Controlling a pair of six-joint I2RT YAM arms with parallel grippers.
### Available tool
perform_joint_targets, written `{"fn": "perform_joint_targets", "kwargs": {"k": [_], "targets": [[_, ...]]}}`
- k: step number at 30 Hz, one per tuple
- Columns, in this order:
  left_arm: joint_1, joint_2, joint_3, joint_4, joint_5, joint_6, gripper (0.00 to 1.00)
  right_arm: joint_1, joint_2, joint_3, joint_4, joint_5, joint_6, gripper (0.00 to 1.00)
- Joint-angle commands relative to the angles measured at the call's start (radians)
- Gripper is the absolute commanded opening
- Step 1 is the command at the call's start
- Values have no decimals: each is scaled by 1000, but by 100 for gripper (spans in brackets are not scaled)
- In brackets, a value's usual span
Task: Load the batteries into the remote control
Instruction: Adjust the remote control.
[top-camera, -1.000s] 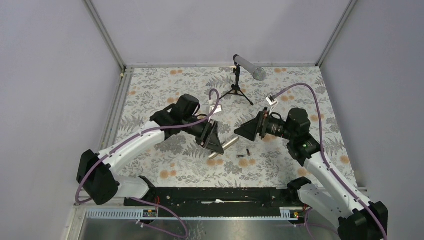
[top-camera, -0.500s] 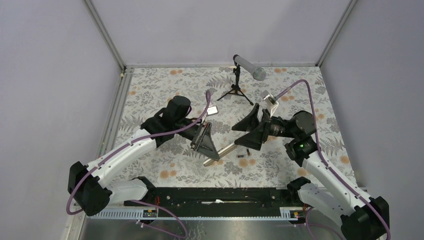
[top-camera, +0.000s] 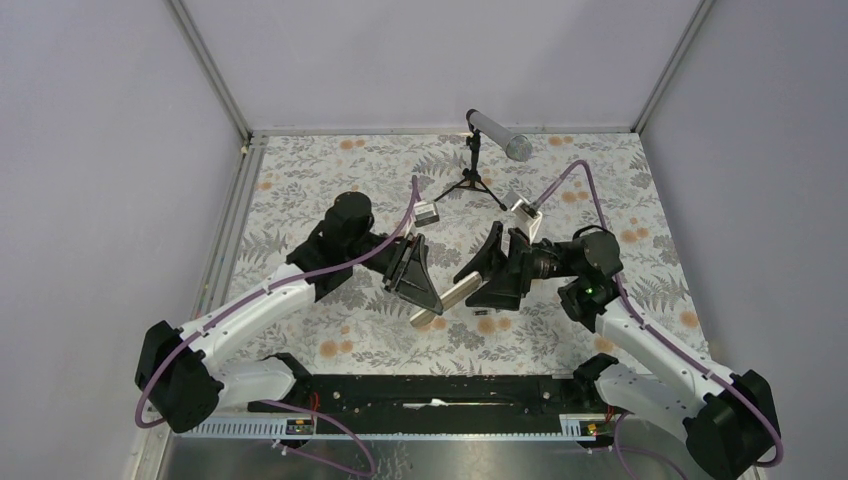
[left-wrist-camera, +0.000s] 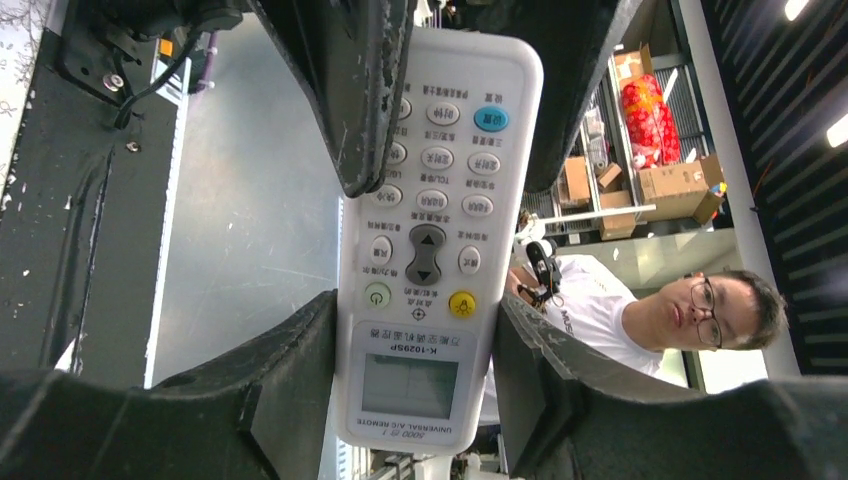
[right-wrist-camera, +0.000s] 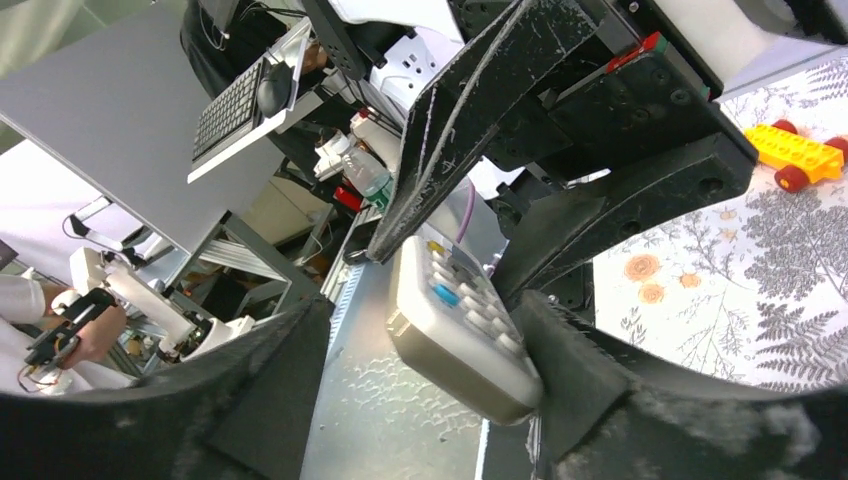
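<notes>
My left gripper (top-camera: 422, 288) is shut on the white remote control (top-camera: 447, 299) and holds it above the table, tilted. In the left wrist view the remote (left-wrist-camera: 430, 230) sits button side towards the camera, its screen end between my fingers (left-wrist-camera: 285, 385). My right gripper (top-camera: 487, 272) is open and straddles the remote's free end. In the right wrist view one pad (right-wrist-camera: 575, 375) touches the remote (right-wrist-camera: 465, 335) and the other pad stands apart. A small dark battery (top-camera: 483, 313) lies on the table below the right gripper. The second battery is hidden.
A microphone on a small tripod (top-camera: 478, 170) stands at the back of the floral table (top-camera: 300, 180). A yellow toy brick with red wheels (right-wrist-camera: 795, 150) lies on the table in the right wrist view. The black base rail (top-camera: 430, 390) runs along the near edge.
My right gripper has moved towards the near edge and now has its open jaws around the remote's free end. My left arm has shifted slightly with the remote in its grip.
</notes>
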Motion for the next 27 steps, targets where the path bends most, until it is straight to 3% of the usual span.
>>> {"fn": "perform_joint_targets", "kwargs": {"k": [1,5,7,11,18,22,27], "targets": [[-11,-29,-33,362,50,-291,32,14,33,19,208,-38,118,67],[-23,-26,-58,590,54,-494,31,15,50,26,278,-37,181,54],[-24,-29,-55,611,53,-518,31,15,41,21,283,-26,177,52],[-23,-31,-53,611,40,-524,34,15,26,25,279,2,176,37],[-23,-40,-60,612,22,-536,63,15,14,50,273,41,172,30],[-21,-54,-41,624,2,-524,93,15,17,53,252,78,167,27],[21,-78,18,410,-68,-340,99,15,0,40,96,224,106,24]]}}
